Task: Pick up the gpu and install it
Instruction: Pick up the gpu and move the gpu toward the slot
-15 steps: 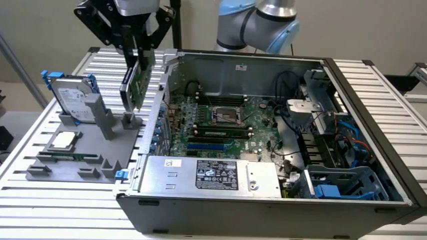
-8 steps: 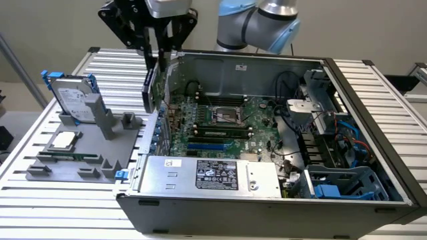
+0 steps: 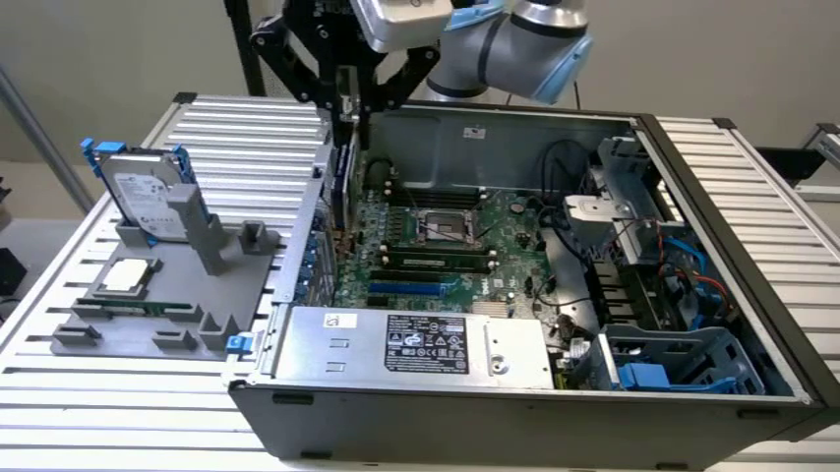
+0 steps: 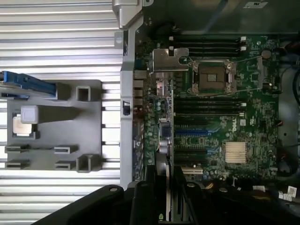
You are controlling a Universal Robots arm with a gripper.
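My gripper (image 3: 349, 108) hangs above the left wall of the open computer case (image 3: 735, 226), shut on the gpu (image 3: 344, 172). The card hangs upright and edge-on, and its lower end reaches down inside the case beside the motherboard (image 3: 440, 251). In the wrist view the black fingers (image 4: 149, 190) clamp the thin card (image 4: 169, 140) from both sides. It runs away from them over the green board, and its silver end bracket (image 4: 165, 60) lies near the CPU socket (image 4: 212, 76). Whether the card touches a slot on the board cannot be told.
On the exterior view's left, a grey holder (image 3: 157, 320) carries a silver hard drive with blue rails (image 3: 142, 197) and a small square CPU chip (image 3: 125, 275). Inside the case sit the power supply (image 3: 407, 344), a blue drive cage (image 3: 670, 364) and loose cables (image 3: 617, 256).
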